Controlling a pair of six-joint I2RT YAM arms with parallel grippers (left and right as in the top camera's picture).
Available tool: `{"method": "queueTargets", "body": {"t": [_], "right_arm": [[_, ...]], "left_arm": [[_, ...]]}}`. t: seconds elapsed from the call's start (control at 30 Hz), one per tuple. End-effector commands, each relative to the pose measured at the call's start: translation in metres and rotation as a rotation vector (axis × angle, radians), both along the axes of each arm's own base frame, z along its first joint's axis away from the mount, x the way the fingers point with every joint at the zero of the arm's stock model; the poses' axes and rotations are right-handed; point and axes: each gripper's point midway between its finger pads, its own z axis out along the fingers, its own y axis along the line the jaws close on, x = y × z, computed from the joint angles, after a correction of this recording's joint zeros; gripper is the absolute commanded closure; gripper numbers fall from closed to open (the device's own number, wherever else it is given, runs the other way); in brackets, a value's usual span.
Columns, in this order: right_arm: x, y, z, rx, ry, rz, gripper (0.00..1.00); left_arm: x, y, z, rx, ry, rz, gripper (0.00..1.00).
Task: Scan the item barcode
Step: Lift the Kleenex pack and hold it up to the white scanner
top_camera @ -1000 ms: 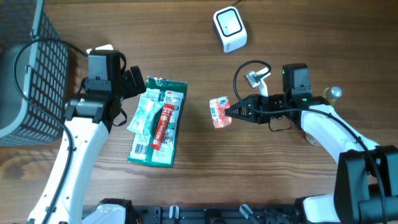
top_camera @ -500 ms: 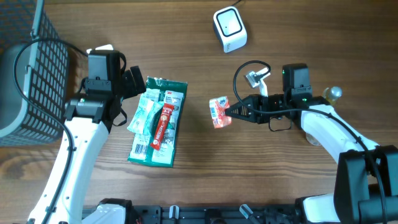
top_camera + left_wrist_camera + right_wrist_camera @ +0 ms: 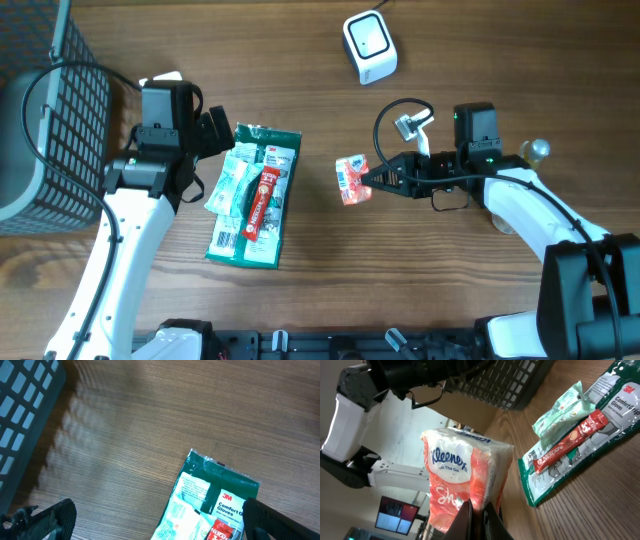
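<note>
My right gripper [image 3: 374, 181] [image 3: 479, 510] is shut on the edge of an orange and white Kleenex tissue pack [image 3: 351, 181] [image 3: 465, 477], holding it above the table's middle. A white barcode scanner [image 3: 369, 46] stands at the back of the table, well away from the pack. My left gripper [image 3: 222, 132] [image 3: 160, 517] is open above the top end of a green 3M gloves packet [image 3: 256, 195] [image 3: 220, 502], its fingers [image 3: 47, 517] spread wide and holding nothing.
A red Nescafe stick [image 3: 262, 200] [image 3: 570, 440] and a pale green wipes pack [image 3: 230, 185] [image 3: 562, 407] lie on the gloves packet. A dark wire basket [image 3: 50, 130] [image 3: 22, 415] stands at the left edge. A cable loops near the right arm [image 3: 395, 115].
</note>
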Motion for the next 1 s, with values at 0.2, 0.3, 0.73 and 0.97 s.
{"method": "queueTargets", "body": {"t": [0.2,0.3,0.73,0.97], "right_arm": [[-0.001,0.0,-0.003,-0.027,-0.004,-0.014,0.96],[0.024,-0.009,-0.045,-0.271,0.122,-0.195,0.96],[0.068,-0.064,-0.044,-1.038,0.144,-0.533,0.96],[0.094,-0.068,0.112,-1.1,-0.14,-0.706,0.96]], "left_arm": [[0.002,0.002,0.006,-0.007,-0.02,0.02,0.0],[0.002,0.002,0.006,-0.007,-0.02,0.02,0.0],[0.002,0.002,0.006,-0.007,-0.02,0.02,0.0],[0.002,0.002,0.006,-0.007,-0.02,0.02,0.0]]}}
